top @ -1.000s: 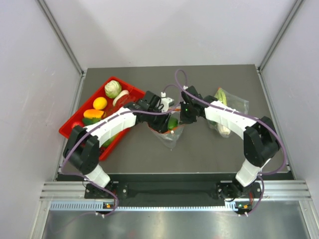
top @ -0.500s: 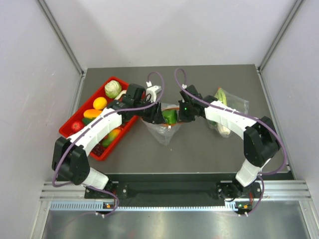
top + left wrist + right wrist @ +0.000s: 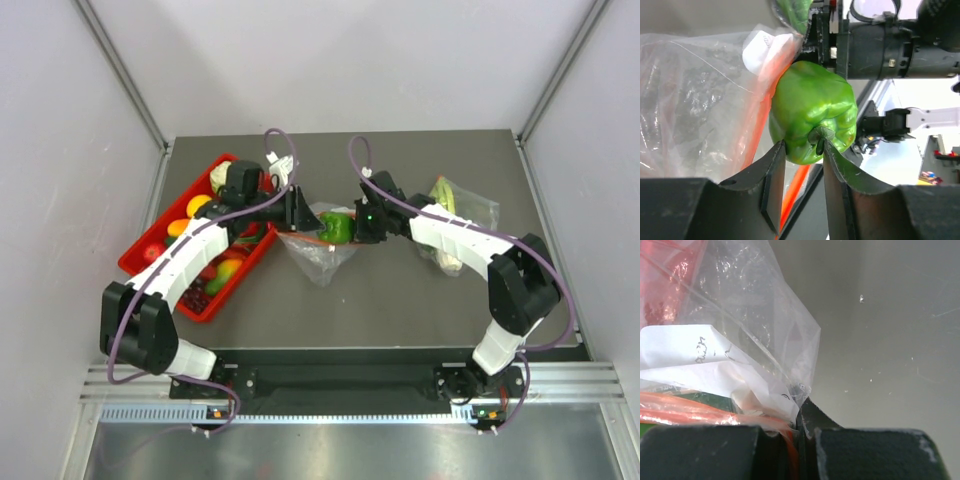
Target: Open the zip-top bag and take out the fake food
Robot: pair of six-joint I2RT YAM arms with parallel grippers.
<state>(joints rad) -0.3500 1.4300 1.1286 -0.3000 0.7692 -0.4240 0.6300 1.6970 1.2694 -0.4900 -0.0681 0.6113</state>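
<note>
The zip-top bag (image 3: 322, 258) is clear and crinkly with a red-orange strip, and hangs at mid-table. My right gripper (image 3: 362, 228) is shut on the bag's mouth edge; the right wrist view shows its jaws (image 3: 800, 412) pinching plastic and strip (image 3: 700, 407). My left gripper (image 3: 308, 220) is shut on a shiny green toy pepper (image 3: 336, 228) and holds it at the bag's mouth, between the two grippers. In the left wrist view the fingers (image 3: 775, 170) clamp the pepper (image 3: 812, 115) around its stem, with the bag (image 3: 700, 100) to the left. A white paper slip (image 3: 695, 350) lies inside the bag.
A red tray (image 3: 130, 262) at the left holds a pale cabbage (image 3: 217, 178), yellow and orange fruits (image 3: 198, 206), a red piece (image 3: 153, 252) and dark grapes (image 3: 194, 296). A second clear bag with a leek (image 3: 455, 215) lies at the right. Grey walls enclose the table.
My left gripper has moved up, keeping the green pepper at the bag's mouth. The bag has shifted slightly upward. The right gripper has kept its hold.
</note>
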